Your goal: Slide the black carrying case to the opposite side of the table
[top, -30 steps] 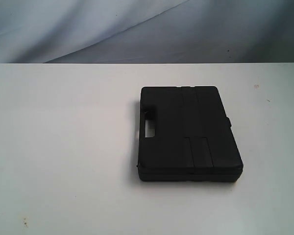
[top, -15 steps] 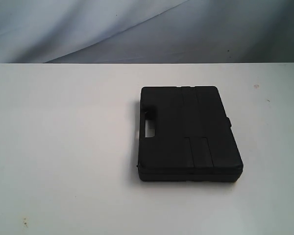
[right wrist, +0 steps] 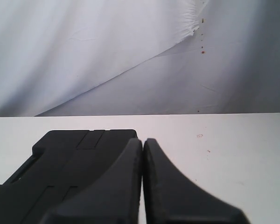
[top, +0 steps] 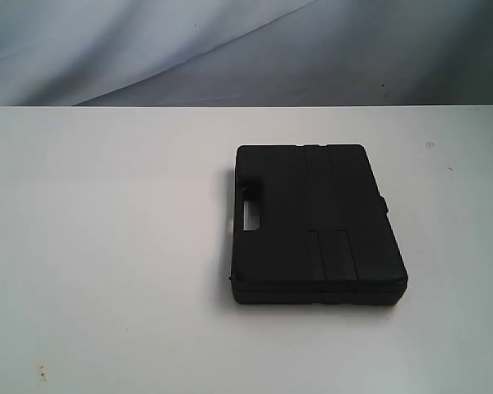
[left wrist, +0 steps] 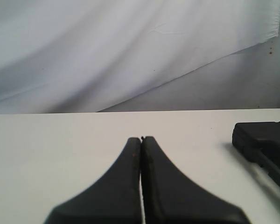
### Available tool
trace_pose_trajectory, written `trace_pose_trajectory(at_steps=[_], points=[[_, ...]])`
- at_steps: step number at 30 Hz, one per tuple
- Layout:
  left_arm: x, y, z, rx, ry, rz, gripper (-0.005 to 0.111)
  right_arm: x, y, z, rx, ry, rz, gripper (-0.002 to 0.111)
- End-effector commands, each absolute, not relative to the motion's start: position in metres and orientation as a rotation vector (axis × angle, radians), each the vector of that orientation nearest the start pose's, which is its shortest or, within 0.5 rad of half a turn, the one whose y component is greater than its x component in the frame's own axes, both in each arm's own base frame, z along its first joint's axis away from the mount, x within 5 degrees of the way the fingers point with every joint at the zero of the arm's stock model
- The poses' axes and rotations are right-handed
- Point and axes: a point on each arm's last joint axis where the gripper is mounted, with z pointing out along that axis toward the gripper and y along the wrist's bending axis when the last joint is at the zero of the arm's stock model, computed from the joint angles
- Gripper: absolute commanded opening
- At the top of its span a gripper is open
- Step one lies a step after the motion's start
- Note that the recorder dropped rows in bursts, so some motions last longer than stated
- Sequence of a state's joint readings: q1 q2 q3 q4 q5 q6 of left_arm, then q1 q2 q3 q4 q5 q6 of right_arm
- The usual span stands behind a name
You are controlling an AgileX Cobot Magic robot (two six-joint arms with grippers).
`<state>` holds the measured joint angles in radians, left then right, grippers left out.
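The black carrying case [top: 316,226] lies flat on the white table [top: 107,246], right of the middle, with its handle cut-out facing left. Neither arm shows in the exterior view. My left gripper [left wrist: 141,139] is shut with nothing in it, well above bare table, and the case [left wrist: 263,144] lies apart from it at the frame's edge. My right gripper [right wrist: 143,141] is shut and empty too, with the case [right wrist: 70,163] well away from it, lower down and beyond the fingers.
A pale wrinkled cloth backdrop [top: 230,49] hangs behind the table's far edge. Small specks mark the tabletop near its front left [top: 41,373] and far right [top: 430,145].
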<state>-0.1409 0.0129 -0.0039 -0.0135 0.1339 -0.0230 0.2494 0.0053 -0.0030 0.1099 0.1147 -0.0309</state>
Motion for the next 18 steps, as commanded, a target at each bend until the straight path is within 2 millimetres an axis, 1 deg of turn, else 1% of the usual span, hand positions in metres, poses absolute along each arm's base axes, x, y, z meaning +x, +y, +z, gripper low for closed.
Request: trace_pose_trajectory(at_steps=[1, 5, 18], points=[[0.0564, -0.008, 0.2008, 0.083, 1.622, -0.137, 0.0, 0.0545, 0.0147, 0.2026, -0.143, 1.599, 0.257, 0.0], [0.0564, -0.0085, 0.2015, 0.031, 1.618, -0.195, 0.0, 0.0545, 0.0147, 0.2026, -0.143, 1.599, 0.257, 0.0], [0.0564, -0.0084, 0.2018, 0.04, 1.615, -0.185, 0.0, 0.0545, 0.0147, 0.2026, -0.143, 1.599, 0.257, 0.0]])
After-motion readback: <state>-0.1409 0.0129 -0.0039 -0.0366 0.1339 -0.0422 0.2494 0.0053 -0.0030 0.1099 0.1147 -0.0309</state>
